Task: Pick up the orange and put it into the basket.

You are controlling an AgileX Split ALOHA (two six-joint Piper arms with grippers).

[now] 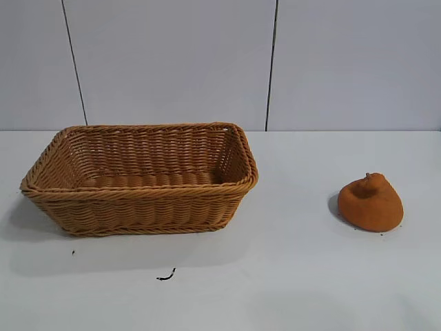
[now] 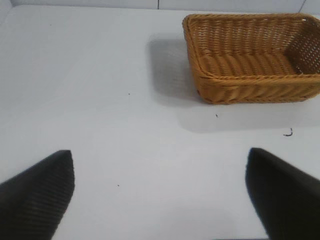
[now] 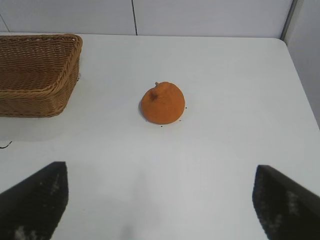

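Note:
The orange (image 1: 371,202), a squashed burnt-orange lump with a small nub on top, lies on the white table at the right. It also shows in the right wrist view (image 3: 162,103), well ahead of my right gripper (image 3: 161,182), which is open and empty above the table. The tan wicker basket (image 1: 138,196) stands at the left, empty; it also shows in the left wrist view (image 2: 240,90) and at the edge of the right wrist view (image 3: 35,100). My left gripper (image 2: 160,170) is open and empty, some way from the basket. Neither gripper shows in the exterior view.
A small dark squiggle (image 1: 166,276) and a speck (image 1: 73,252) lie on the table in front of the basket. A pale panelled wall (image 1: 220,62) stands behind the table. The table's edge (image 3: 300,90) runs beyond the orange in the right wrist view.

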